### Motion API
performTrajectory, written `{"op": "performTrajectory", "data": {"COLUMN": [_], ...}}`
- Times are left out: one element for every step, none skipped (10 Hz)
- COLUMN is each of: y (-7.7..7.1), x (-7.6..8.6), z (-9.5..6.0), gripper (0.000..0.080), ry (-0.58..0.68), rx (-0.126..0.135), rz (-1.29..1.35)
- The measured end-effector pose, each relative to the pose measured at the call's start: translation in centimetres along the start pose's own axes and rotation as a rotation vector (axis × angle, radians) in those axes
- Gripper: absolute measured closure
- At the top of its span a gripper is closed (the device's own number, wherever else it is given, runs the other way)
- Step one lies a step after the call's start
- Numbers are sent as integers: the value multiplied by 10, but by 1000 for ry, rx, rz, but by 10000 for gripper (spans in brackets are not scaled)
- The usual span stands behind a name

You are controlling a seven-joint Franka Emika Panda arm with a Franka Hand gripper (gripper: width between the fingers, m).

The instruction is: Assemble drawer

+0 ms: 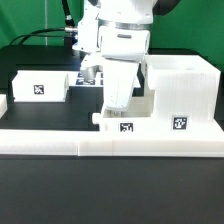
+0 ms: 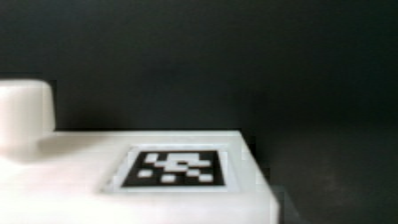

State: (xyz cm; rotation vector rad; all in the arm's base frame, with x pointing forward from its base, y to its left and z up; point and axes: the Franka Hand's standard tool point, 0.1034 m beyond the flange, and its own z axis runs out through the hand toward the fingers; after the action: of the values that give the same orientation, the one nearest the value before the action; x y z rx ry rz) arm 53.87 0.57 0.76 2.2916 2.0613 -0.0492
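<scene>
The large cubic casing [image 1: 180, 92] stands at the exterior view's right, its tag facing the camera. One small tray [image 1: 44, 86] lies at the left. A second tray [image 1: 126, 122] sits in front of the casing's left side, against the border wall. My gripper [image 1: 118, 104] points down right over this second tray, and its fingertips are hidden behind the tray's rim. In the wrist view the tray's white tagged face [image 2: 178, 168] fills the lower part very close up, with a white knob sticking out from it. My fingers do not show there.
A long low white border wall [image 1: 110, 142] runs along the front. The marker board [image 1: 88, 76] lies behind the arm on the black table [image 1: 40, 55]. Cables hang at the back.
</scene>
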Motion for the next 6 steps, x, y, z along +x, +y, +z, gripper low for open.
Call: {"op": "performTrajectory", "data": {"y": [0,0,0,0,0,0], "x": [0,0,0,0,0,0], "z": [0,0,0,0,0,0], "gripper": [755,755,755,755,755,755], "ry": [0,0,0,0,0,0], "rx": [0,0,0,0,0,0], "rz": [0,1,1,1,1,1]}}
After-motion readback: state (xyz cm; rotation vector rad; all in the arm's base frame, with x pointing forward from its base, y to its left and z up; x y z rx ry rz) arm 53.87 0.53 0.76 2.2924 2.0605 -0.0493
